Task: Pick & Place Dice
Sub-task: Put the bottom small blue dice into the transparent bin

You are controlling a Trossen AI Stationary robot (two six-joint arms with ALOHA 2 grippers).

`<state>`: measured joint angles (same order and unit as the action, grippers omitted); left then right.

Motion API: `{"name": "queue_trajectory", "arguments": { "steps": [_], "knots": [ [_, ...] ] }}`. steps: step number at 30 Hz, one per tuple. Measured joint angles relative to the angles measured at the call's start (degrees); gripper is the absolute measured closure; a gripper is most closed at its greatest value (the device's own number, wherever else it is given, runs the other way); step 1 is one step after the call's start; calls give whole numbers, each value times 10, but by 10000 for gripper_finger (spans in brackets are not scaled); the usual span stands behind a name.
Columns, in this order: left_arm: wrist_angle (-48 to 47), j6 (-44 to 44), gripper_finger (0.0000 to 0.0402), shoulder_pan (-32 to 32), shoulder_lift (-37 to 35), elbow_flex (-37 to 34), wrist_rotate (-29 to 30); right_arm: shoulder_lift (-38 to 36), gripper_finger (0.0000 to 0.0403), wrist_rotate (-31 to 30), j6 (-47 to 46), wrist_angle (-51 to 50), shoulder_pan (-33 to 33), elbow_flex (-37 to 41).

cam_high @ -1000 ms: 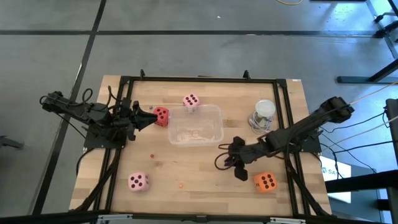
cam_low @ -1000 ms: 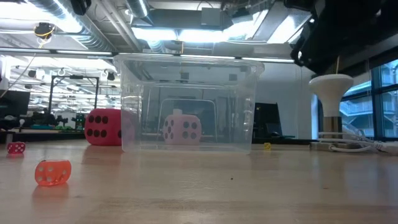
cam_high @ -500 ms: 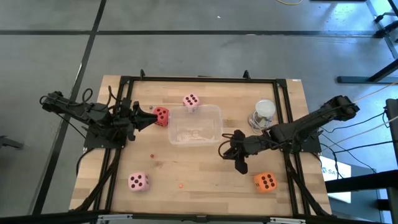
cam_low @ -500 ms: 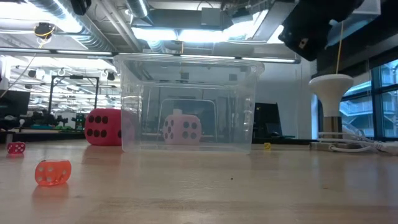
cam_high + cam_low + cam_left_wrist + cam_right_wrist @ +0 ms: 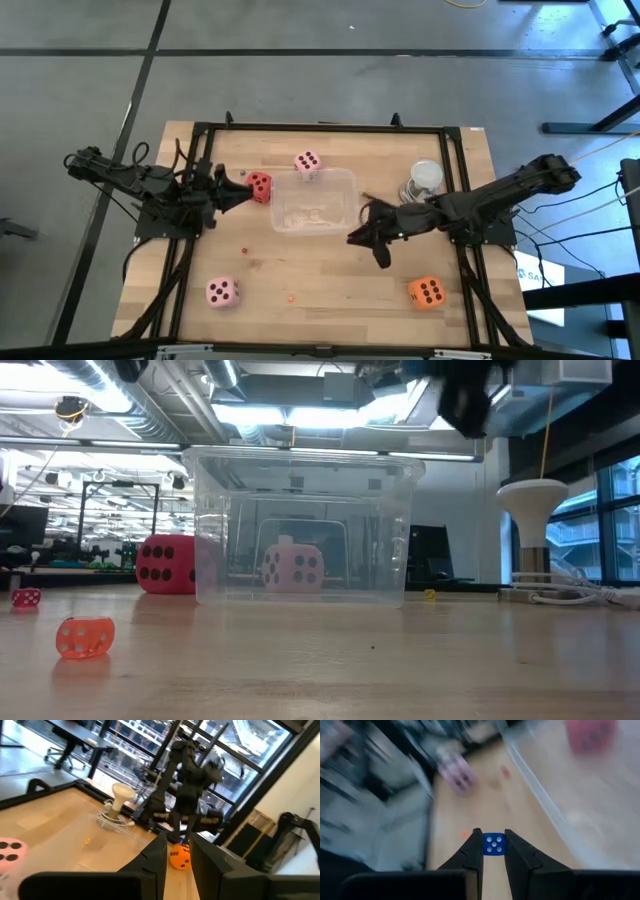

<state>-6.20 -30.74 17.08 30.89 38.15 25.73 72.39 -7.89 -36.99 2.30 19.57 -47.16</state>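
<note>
The right pincer (image 5: 493, 851) is pinching a tiny blue cube-shaped die with pale pips (image 5: 493, 844) between its two dark, wedge-shaped fingertips; in the high view this right pincer (image 5: 362, 236) is hanging just beside the right-hand wall of the clear, thin-walled rectangular plastic tub (image 5: 345, 178), with its dark jointed arm reaching in from the table's right edge. The tub is sitting near the middle of the pale, wood-grained table (image 5: 330, 285).

The left pincer (image 5: 177, 851) is showing only a narrow gap between its dark flat fingers and nothing is sitting in that gap; in the high view the left pincer (image 5: 240, 186) is pointing at the soft-looking red cube die with dark pips (image 5: 260, 186), which is lying just left of the tub; whether the tips are touching it I cannot tell.

A pale pink die with dark pips (image 5: 307, 163) is resting against the tub's far wall; a second pale pink die (image 5: 222, 292) is lying well apart, near the front left corner; the orange die with dark pips (image 5: 428, 291) is sitting at the front right. A white, round-topped stand on a wire base (image 5: 424, 182) is standing right of the tub.
</note>
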Motion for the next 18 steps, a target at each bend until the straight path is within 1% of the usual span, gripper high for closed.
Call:
{"name": "queue_trajectory", "arguments": {
  "steps": [3,5,7,13,15,18],
  "knots": [
    [0,-1,325,0,0,0,-14,-6,353,-17,11,74,0,-1],
    [0,-1,325,0,0,0,-13,-7,353,-52,13,73,-4,-12],
    [1,7,325,0,0,0,-6,-3,353,-74,15,46,-16,-35],
    [4,16,325,0,5,0,5,44,353,-77,63,-90,-84,-140],
    [4,16,325,0,5,0,5,67,353,-72,76,-133,-106,-178],
    [8,16,325,0,5,0,4,111,353,-46,96,-203,-138,-232]
  ]
}}
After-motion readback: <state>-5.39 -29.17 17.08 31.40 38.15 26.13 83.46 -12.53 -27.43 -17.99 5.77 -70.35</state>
